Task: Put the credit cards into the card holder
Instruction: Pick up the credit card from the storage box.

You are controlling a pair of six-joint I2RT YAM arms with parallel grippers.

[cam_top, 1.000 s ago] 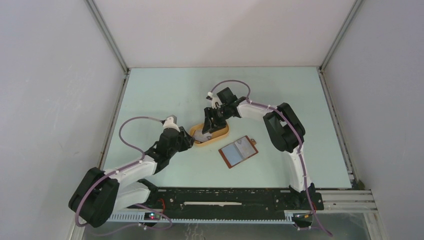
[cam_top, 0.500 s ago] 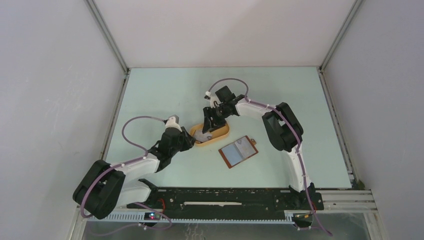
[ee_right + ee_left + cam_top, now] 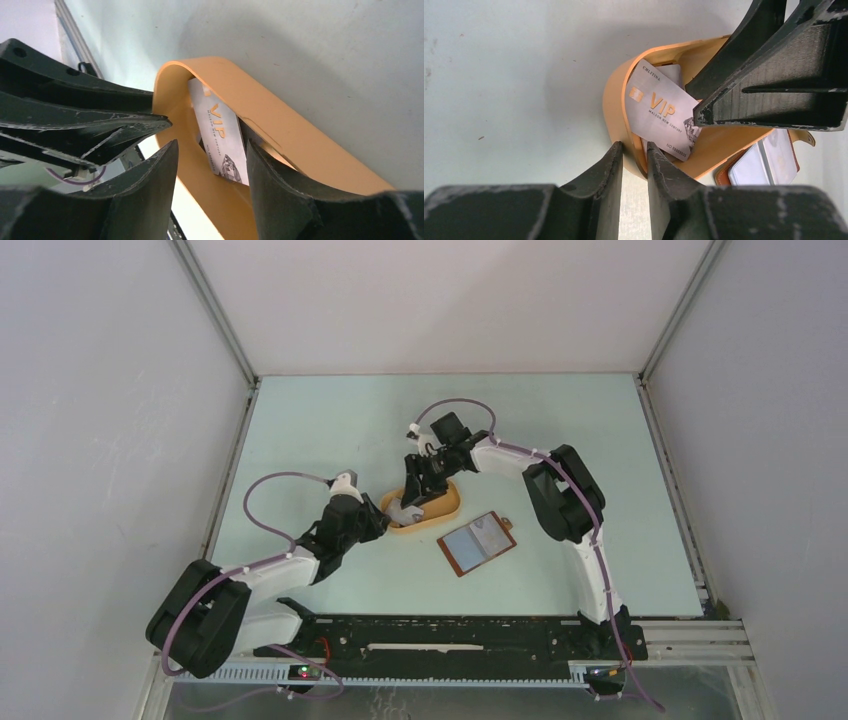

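A grey credit card [image 3: 659, 112] marked VIP leans tilted inside the orange tray [image 3: 616, 100], with the edge of a second pale card [image 3: 671, 72] behind it. My left gripper [image 3: 634, 146] is shut on the tray's left rim, one finger outside and one inside. My right gripper [image 3: 211, 145] hangs open over the tray [image 3: 270, 115]. Its fingers straddle the near wall and the card [image 3: 220, 135], and one fingertip [image 3: 260, 165] is beside the card's edge. The brown card holder [image 3: 478, 543] lies open on the table, right of the tray [image 3: 452, 502].
Both grippers crowd the tray's left end; my left gripper [image 3: 375, 520] and right gripper [image 3: 420, 485] stand close together. The card holder [image 3: 764, 160] lies just beyond the tray's right end. White walls enclose the pale green table [image 3: 330, 430].
My left gripper's jaws have narrowed onto the tray's rim, and the left arm has shifted slightly. The right gripper has shifted a little over the tray. The card holder has not moved.
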